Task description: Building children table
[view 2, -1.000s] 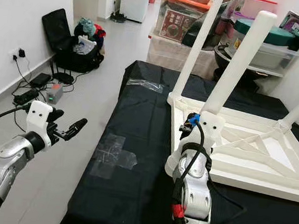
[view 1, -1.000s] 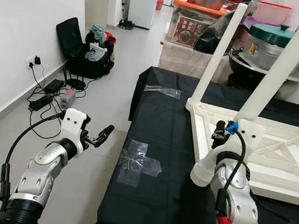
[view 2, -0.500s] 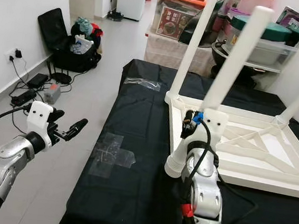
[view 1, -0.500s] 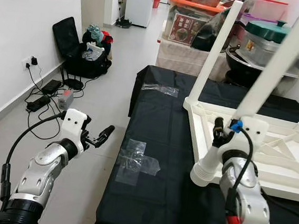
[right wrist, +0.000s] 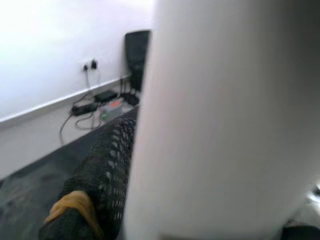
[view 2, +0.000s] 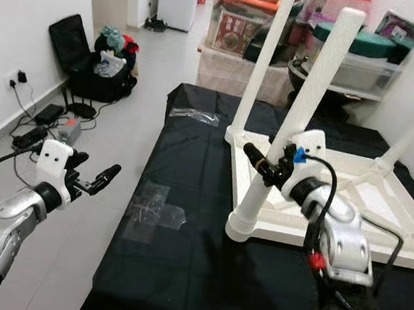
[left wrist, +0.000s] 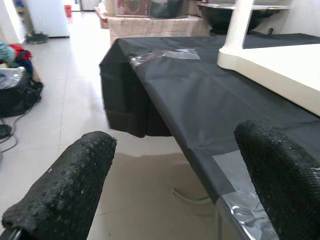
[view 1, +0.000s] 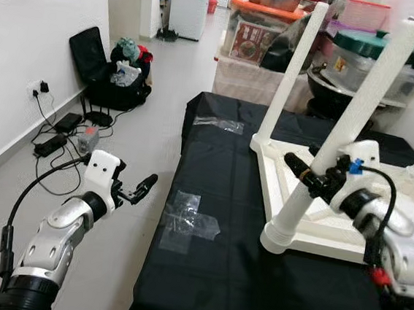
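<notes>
Legs point upward here because the white children's table (view 1: 348, 212) lies upside down on the bench (view 1: 210, 272), whose top is covered in black cloth; that way each socket in the underside faces up and a leg can be driven straight down into it. The tabletop sits toward the robot's right on the bench, with a patch of clear tape (view 1: 189, 223) on the cloth to its left. The nearest leg (view 1: 341, 135) stands in the near corner socket and leans slightly toward the far end, which suggests it is being seated or twisted home and not yet finished. A second leg (view 1: 292, 71) stands at the far left corner.

The right hand (view 2: 265, 164) is at that nearest leg, part-way up its shaft. Its wrist view shows one black finger (right wrist: 107, 170) pressed flat along the white tube, so the hand looks clamped around the leg.

The left hand (view 1: 141, 187) hangs out over the floor beside the bench, its two fingers (left wrist: 65, 190) spread wide apart and holding nothing.
</notes>
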Controlling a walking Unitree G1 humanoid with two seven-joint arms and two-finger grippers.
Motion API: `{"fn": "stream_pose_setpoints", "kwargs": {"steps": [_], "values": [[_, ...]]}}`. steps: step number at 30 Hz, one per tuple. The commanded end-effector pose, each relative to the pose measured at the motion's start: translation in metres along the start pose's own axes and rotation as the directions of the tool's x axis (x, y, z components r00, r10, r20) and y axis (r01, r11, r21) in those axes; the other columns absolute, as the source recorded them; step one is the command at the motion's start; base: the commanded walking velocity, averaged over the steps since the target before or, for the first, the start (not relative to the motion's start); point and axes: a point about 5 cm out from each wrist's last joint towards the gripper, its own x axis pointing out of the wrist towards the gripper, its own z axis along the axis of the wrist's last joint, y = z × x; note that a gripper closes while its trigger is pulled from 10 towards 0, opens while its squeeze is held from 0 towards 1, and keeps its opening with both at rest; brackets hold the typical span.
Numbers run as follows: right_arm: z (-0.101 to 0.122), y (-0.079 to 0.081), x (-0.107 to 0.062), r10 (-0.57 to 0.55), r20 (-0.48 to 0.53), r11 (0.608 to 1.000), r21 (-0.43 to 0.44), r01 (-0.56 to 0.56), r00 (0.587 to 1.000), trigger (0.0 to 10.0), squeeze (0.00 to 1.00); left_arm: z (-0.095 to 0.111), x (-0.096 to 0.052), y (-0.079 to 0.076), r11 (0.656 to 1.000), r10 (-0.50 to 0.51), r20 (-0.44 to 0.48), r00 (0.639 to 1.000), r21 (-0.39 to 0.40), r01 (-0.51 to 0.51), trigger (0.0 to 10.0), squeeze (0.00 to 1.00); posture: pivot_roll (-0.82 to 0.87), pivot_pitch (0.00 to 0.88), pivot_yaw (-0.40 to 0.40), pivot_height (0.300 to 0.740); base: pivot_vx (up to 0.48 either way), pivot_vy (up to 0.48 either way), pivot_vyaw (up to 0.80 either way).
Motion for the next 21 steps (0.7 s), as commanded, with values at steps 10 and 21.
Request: {"fn": "stream_pose_setpoints", "kwargs": {"steps": [10, 21], "values": [[-0.004, -0.011, 0.012, 0.075, 0.006, 0.997, 0.027, -0.076, 0.997, 0.0, 0.00, 0.000, -0.002, 0.001, 1.000, -0.001, -0.011, 1.000, 0.019, 0.001, 10.0, 0.00, 0.11, 0.000, -0.134, 0.740, 0.000, 0.000, 0.00], [-0.011, -0.009, 0.010, 0.005, 0.053, 0.998, 0.067, -0.009, 0.999, 0.0, 0.00, -0.002, 0.003, -0.001, 1.000, -0.014, -0.017, 1.000, 0.017, 0.015, 10.0, 0.00, 0.09, 0.000, -0.118, 0.740, 0.000, 0.000, 0.00]]}}
